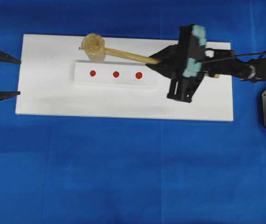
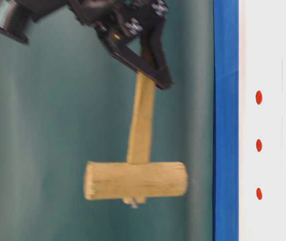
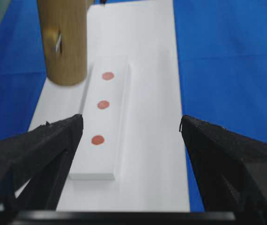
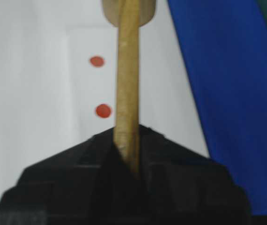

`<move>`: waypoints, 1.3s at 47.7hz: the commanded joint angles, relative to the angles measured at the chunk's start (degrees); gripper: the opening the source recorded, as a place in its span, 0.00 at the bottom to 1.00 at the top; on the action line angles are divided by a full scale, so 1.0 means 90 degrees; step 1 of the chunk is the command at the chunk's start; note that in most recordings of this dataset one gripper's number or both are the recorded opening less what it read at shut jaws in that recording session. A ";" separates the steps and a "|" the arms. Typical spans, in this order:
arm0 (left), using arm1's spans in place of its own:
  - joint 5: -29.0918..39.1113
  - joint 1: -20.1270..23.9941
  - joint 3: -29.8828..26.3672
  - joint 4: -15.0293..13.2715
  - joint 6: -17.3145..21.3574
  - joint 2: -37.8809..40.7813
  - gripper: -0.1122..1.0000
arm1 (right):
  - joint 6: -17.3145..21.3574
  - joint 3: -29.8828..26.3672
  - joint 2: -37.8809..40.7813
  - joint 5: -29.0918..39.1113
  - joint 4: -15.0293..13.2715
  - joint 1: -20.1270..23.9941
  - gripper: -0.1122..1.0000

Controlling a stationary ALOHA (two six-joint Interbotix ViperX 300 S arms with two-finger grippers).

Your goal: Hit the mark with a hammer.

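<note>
The hammer (image 1: 93, 46) is a light wooden mallet, and my right gripper (image 1: 154, 60) is shut on its handle (image 4: 128, 70). Its thick head (image 2: 135, 179) hangs in the air, apart from the white board. From overhead the head lies just behind the leftmost of three red marks (image 1: 92, 73) on a raised white strip (image 1: 104, 80). The other two marks (image 1: 115, 74) (image 1: 138, 75) sit further right. My left gripper (image 1: 11, 77) stays open at the board's left end, with nothing between its fingers (image 3: 54, 140). In the left wrist view the head (image 3: 63, 42) hangs to the left of the strip's far end.
The strip lies on a flat white board (image 1: 123, 105) that rests on a blue cloth (image 1: 123, 172). The right arm (image 1: 254, 70) reaches in from the right edge, above the board's right end.
</note>
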 commanded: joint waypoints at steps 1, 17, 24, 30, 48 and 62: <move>-0.0049 0.0020 -0.0068 -0.0010 0.0000 0.0049 0.84 | -0.0010 0.0039 -0.0352 -0.0127 -0.0039 0.0059 0.12; -0.0059 0.0020 -0.0059 -0.0010 -0.0010 0.0049 0.84 | 0.0059 0.0361 -0.0420 -0.0137 0.0020 0.0205 0.12; -0.0059 0.0020 -0.0068 -0.0010 -0.0020 0.0049 0.84 | 0.0098 0.0557 0.0293 -0.0117 0.0361 0.0205 0.12; -0.0068 0.0020 -0.0068 -0.0010 -0.0010 0.0039 0.84 | 0.0088 0.0654 0.1074 -0.0127 0.0859 0.0205 0.12; -0.0078 0.0020 -0.0068 -0.0010 -0.0010 0.0039 0.84 | -0.0010 0.0713 0.0283 -0.0254 0.0879 0.0254 0.12; -0.0068 0.0020 -0.0068 -0.0010 -0.0010 0.0049 0.84 | -0.0029 0.1240 -0.1514 -0.0283 0.0703 0.0293 0.12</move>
